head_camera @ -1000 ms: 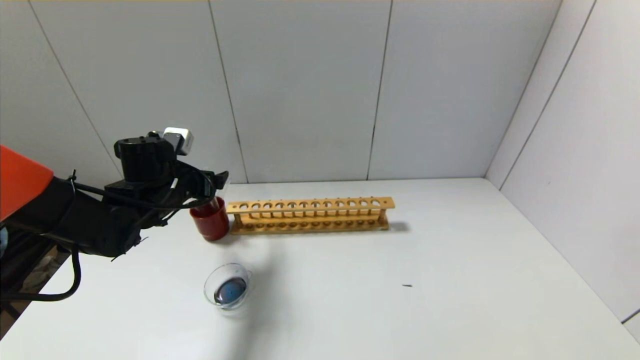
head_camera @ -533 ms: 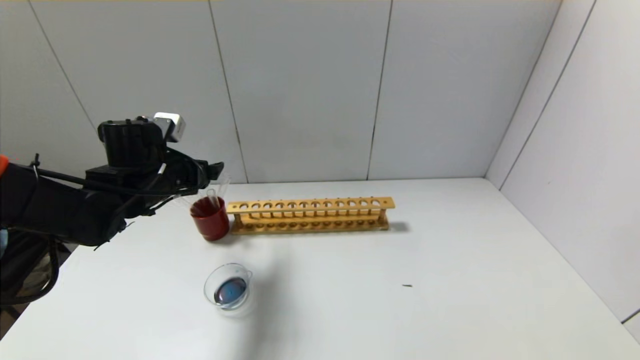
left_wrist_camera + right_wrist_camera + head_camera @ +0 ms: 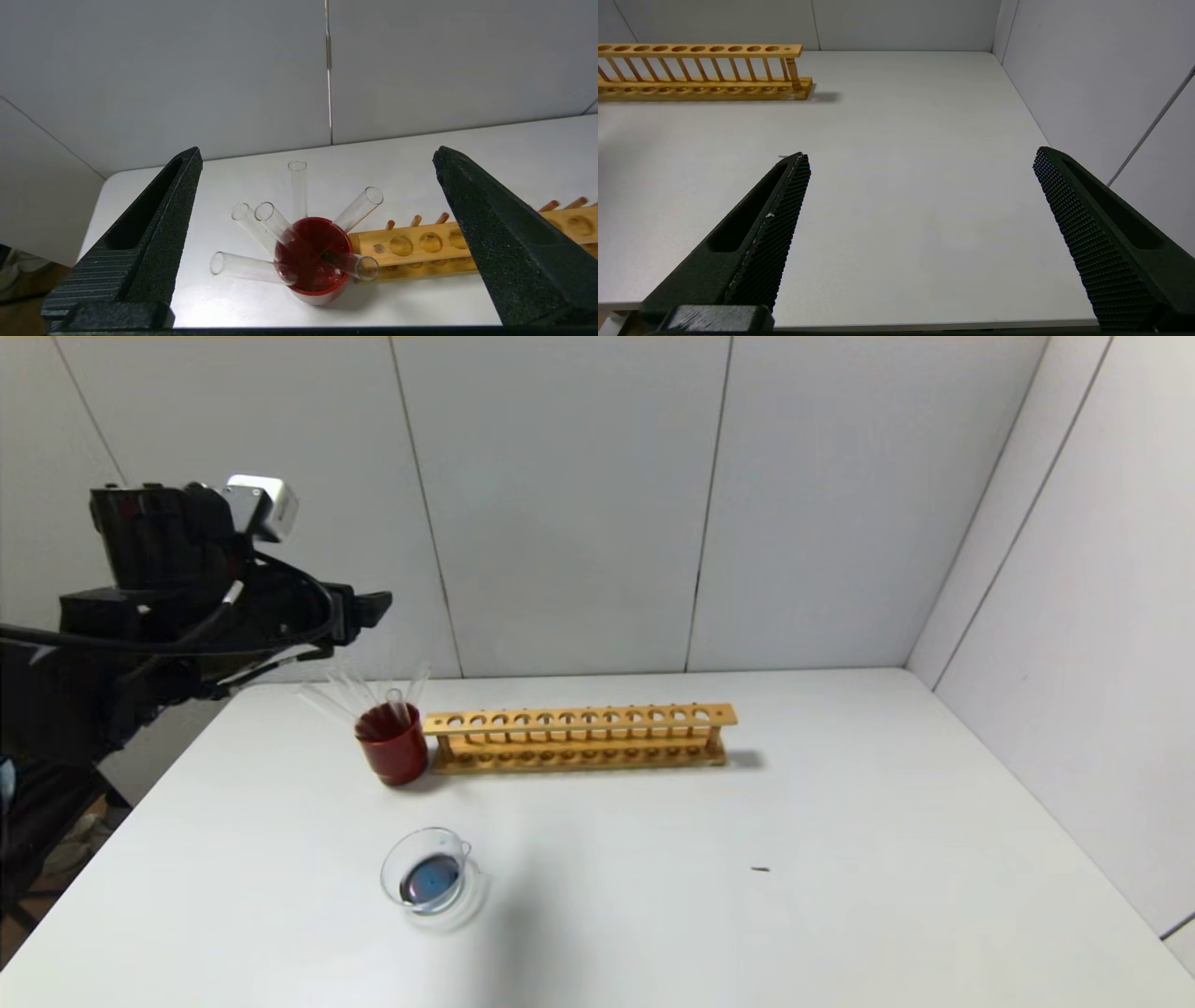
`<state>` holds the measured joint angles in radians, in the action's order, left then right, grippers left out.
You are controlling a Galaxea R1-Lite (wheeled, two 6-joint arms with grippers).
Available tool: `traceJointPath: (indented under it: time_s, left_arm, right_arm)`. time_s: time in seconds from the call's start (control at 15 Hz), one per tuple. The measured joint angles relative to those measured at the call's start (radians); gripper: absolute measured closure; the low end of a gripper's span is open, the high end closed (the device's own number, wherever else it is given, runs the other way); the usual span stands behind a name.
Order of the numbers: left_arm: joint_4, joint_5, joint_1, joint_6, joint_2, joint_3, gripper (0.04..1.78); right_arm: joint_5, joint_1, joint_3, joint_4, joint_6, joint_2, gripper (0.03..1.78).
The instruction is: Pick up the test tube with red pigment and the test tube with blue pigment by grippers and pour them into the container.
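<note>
My left gripper (image 3: pixel 366 607) is open and empty, raised high above the table's back left, above and left of the dark red cup (image 3: pixel 393 744). In the left wrist view its jaws (image 3: pixel 317 150) stand wide apart over the cup (image 3: pixel 312 261), which holds several clear, empty-looking tubes (image 3: pixel 357 215). No tube with red or blue liquid shows. The clear glass container (image 3: pixel 426 882) sits in front of the cup and holds a dark blue-purple pool. My right gripper (image 3: pixel 920 154) is open and empty over bare table at the right; it is out of the head view.
A long wooden test tube rack (image 3: pixel 579 737) with no tubes in it stands right of the cup, also in the left wrist view (image 3: pixel 420 242) and right wrist view (image 3: pixel 700 70). A small dark speck (image 3: pixel 760 869) lies mid-table. Walls close the back and right.
My left gripper has risen away from the red cup. The tubes fanned out in the cup now show in full.
</note>
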<state>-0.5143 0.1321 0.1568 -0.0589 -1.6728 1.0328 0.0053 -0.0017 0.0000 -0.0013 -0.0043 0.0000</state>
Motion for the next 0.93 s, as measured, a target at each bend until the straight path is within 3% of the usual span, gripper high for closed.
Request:
traceJointPath:
  time_s: [0.33, 0.6, 0.93]
  left_arm:
    - [0.218, 0.01, 0.0, -0.023, 0.287, -0.009, 0.08]
    - [0.31, 0.016, -0.011, -0.068, 0.604, -0.171, 0.08]
    - [0.467, 0.013, -0.106, -0.057, 1.025, -0.381, 0.08]
  right_arm:
    - [0.0, 0.0, 0.0, 0.0, 0.0, 0.0, 0.06]
    - [0.0, 0.0, 0.0, 0.0, 0.0, 0.0, 0.06]
    - [0.0, 0.0, 0.0, 0.0, 0.0, 0.0, 0.06]
